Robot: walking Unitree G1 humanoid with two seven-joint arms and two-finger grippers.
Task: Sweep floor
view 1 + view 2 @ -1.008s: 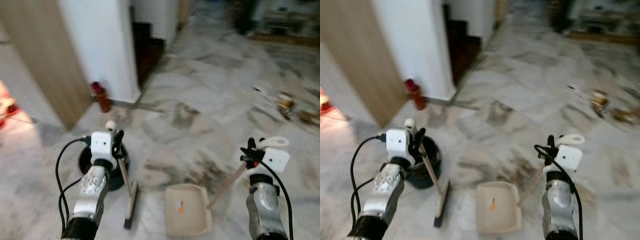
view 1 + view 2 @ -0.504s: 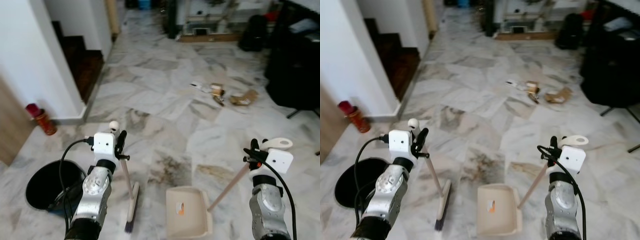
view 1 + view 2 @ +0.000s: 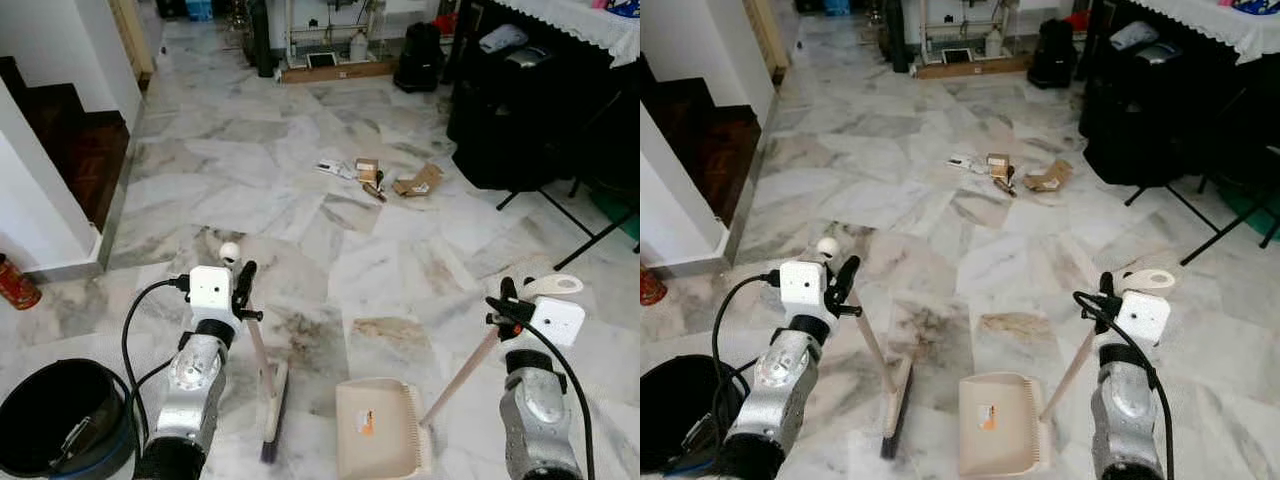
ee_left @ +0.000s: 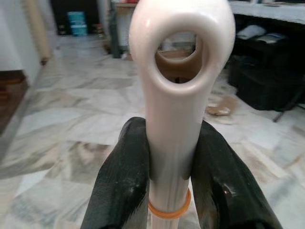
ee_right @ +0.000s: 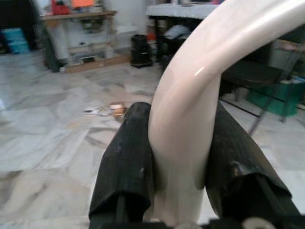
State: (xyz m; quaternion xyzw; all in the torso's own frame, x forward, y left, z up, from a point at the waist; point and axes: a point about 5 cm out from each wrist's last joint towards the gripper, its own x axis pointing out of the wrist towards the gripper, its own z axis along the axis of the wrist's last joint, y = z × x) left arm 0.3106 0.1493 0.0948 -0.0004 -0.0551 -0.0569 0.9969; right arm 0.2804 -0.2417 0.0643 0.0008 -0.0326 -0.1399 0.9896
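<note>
My left gripper [image 3: 243, 285] is shut on the cream handle of a broom [image 3: 262, 362], whose brush head [image 3: 273, 410] rests on the marble floor in front of me. My right gripper [image 3: 503, 305] is shut on the slanted handle of a cream dustpan [image 3: 377, 428], which sits on the floor just right of the brush. Scraps of cardboard and paper litter [image 3: 385, 178] lie on the floor a few tiles ahead. In the left wrist view two black fingers [image 4: 123, 181] clamp the looped broom handle [image 4: 177, 86]. In the right wrist view both fingers [image 5: 128, 162] squeeze the curved dustpan handle [image 5: 190, 109].
A black bin [image 3: 60, 432] stands at my lower left. A white wall corner [image 3: 30, 190] and dark stairs [image 3: 70, 140] are on the left, with a red can [image 3: 14, 283] at the wall's base. Black furniture and a stand's legs [image 3: 560, 210] occupy the right. Shelves [image 3: 320, 40] line the far end.
The camera has swung to the right: the wall, stairs and bin slid left and the litter moved nearer the middle. Both grippers hold their tools as before.
</note>
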